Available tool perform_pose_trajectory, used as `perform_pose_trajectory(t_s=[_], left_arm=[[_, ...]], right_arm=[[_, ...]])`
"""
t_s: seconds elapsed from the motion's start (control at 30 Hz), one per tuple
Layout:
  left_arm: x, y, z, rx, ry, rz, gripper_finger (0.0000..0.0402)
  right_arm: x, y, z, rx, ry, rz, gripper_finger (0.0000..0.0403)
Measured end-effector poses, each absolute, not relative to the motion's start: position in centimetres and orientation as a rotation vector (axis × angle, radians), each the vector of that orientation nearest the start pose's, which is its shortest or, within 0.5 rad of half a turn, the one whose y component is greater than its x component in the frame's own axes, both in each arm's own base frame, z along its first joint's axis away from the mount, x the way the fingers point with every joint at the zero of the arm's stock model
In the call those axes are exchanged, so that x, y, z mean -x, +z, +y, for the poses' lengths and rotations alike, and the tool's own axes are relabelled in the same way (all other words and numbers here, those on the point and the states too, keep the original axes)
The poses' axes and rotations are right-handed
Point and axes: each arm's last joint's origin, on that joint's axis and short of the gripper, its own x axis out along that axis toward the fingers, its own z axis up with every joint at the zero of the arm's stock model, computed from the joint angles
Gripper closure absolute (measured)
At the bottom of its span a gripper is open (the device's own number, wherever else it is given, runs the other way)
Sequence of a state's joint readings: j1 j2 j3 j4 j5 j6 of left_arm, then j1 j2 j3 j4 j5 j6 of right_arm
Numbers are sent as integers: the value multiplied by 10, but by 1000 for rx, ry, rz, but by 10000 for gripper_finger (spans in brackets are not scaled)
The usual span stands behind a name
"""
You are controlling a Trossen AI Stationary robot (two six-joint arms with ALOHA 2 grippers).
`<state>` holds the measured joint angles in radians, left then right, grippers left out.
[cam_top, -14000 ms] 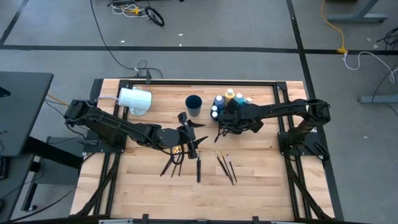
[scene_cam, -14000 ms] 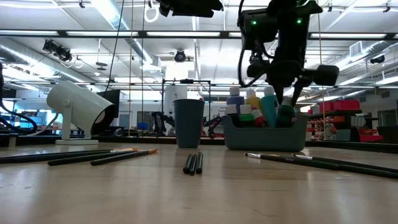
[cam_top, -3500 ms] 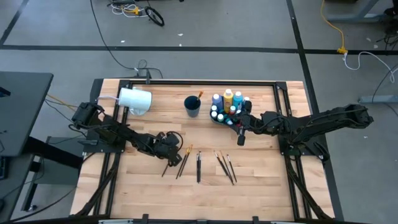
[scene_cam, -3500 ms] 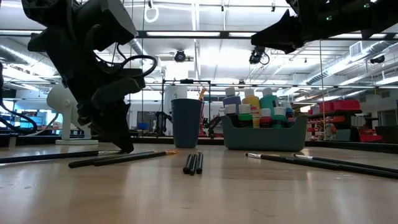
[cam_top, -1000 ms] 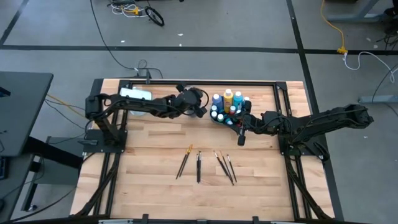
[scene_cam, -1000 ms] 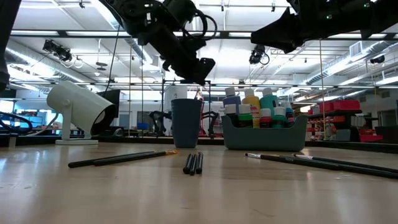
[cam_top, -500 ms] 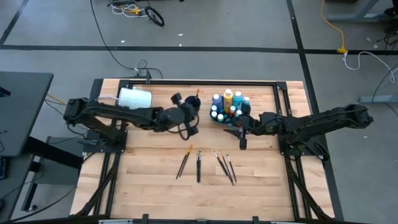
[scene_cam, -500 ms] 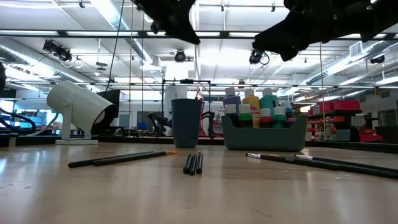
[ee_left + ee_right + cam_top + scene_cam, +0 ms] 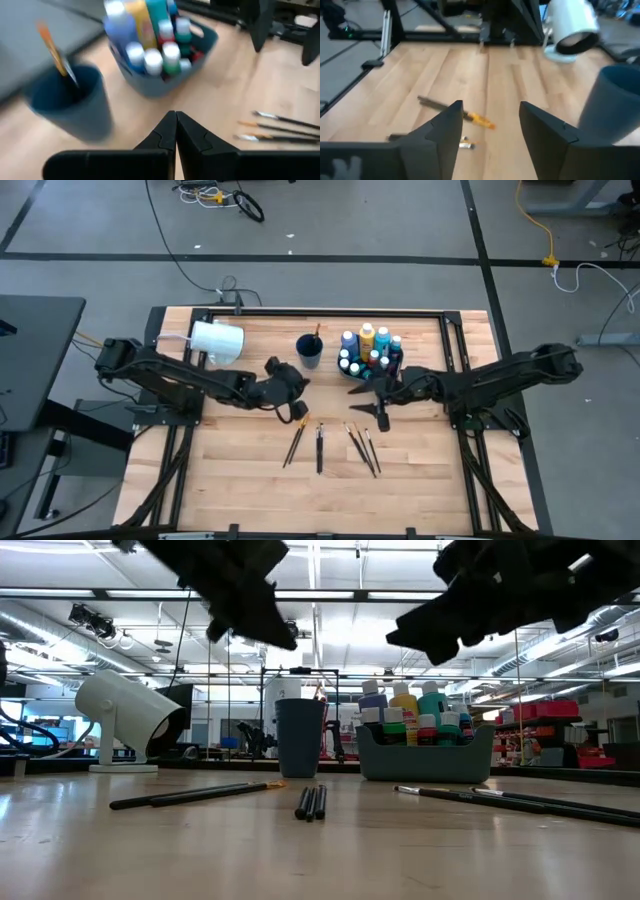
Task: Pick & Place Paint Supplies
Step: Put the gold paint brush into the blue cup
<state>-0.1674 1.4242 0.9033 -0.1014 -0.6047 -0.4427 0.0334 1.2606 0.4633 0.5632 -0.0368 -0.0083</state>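
The left gripper [image 9: 298,412] has moved back from the blue cup [image 9: 310,351], fingers shut and empty; one brush is delivered. The right gripper [image 9: 383,418], half open, hovers high up behind the remaining paintbrushes [image 9: 361,448].

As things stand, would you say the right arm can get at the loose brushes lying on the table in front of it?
Probably yes. The right gripper hangs open high up behind the brushes, with only bare table between them. The left gripper is shut and off to the side.
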Motion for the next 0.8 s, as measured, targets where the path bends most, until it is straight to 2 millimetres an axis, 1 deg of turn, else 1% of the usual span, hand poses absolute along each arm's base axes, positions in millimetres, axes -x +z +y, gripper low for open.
perform_pose_trajectory(t_s=[0.2, 0.3, 0.43, 0.57, 0.63, 0.7, 0.77, 0.8], left_arm=[[-284, 203, -36, 414, 473, 532, 384], [-278, 185, -35, 456, 454, 607, 372], [-281, 168, -36, 485, 423, 640, 348], [-291, 155, -40, 508, 334, 661, 315], [-298, 146, -42, 515, 316, 664, 297], [-297, 138, -42, 507, 327, 698, 281], [-304, 131, -43, 507, 327, 690, 266], [-300, 127, -42, 494, 343, 724, 259]], right_arm=[[-259, 186, 10, 12, 78, 261, 182], [-270, 185, 13, 4, 113, 270, 180], [-287, 181, 23, 5, 213, 318, 180], [-297, 179, 33, 16, 208, 426, 185], [-295, 177, 37, 33, 176, 493, 187], [-297, 178, 41, 54, 139, 514, 188], [-295, 178, 43, 79, 114, 526, 188], [-295, 178, 44, 92, 113, 528, 188]])
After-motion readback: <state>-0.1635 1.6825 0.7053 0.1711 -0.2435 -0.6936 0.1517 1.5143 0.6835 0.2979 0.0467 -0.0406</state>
